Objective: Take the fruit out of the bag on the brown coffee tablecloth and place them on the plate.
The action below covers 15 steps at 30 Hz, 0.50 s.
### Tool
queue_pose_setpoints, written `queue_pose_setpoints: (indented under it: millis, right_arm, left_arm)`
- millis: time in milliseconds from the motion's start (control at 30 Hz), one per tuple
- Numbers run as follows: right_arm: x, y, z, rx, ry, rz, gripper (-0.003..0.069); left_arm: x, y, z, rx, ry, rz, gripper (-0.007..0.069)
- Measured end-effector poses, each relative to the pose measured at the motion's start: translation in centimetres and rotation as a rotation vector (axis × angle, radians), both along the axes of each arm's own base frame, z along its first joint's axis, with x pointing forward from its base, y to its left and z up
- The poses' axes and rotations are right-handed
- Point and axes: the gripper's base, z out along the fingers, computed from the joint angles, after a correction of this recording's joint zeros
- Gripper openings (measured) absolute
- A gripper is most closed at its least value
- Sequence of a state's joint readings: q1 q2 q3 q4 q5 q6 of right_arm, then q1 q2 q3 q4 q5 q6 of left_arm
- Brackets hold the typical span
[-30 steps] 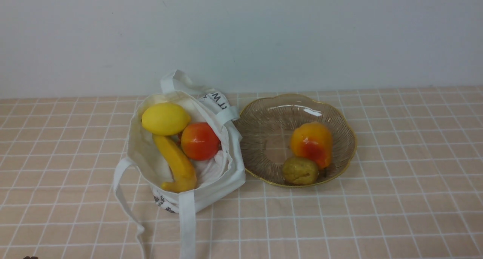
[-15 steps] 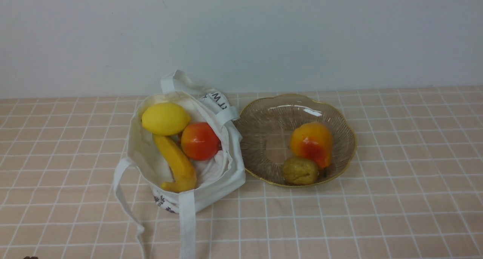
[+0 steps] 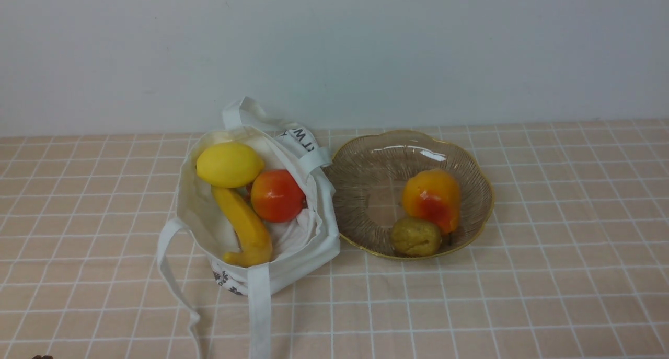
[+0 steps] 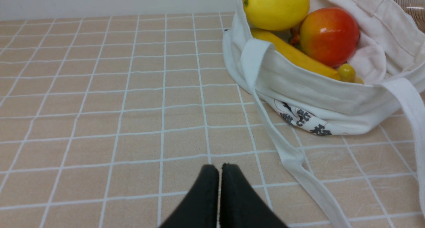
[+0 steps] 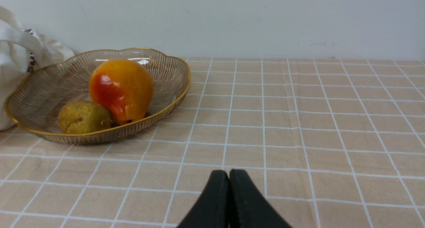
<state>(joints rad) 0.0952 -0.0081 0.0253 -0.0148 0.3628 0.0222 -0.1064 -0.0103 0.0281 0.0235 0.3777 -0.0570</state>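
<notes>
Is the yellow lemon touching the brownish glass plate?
Apart. The front view shows the lemon inside the bag, with the red-orange fruit and the bag's side between it and the plate.

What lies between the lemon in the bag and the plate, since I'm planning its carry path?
The red-orange fruit and the bag's raised right side with its strap stand between the lemon and the plate.
</notes>
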Motion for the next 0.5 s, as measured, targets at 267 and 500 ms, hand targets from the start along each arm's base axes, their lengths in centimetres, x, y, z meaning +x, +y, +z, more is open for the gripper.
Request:
queue_pose_setpoints:
  millis: [267,500]
  right_arm:
    - [0.0,0.0,0.0,0.0,0.0,0.0,-0.0015]
    - [0.0,0.0,0.0,0.0,0.0,0.0,-0.0015]
  left_arm:
    - [0.0,0.0,0.0,0.0,0.0,0.0,-0.0008]
    - [0.0,0.0,0.0,0.0,0.0,0.0,-0.0008]
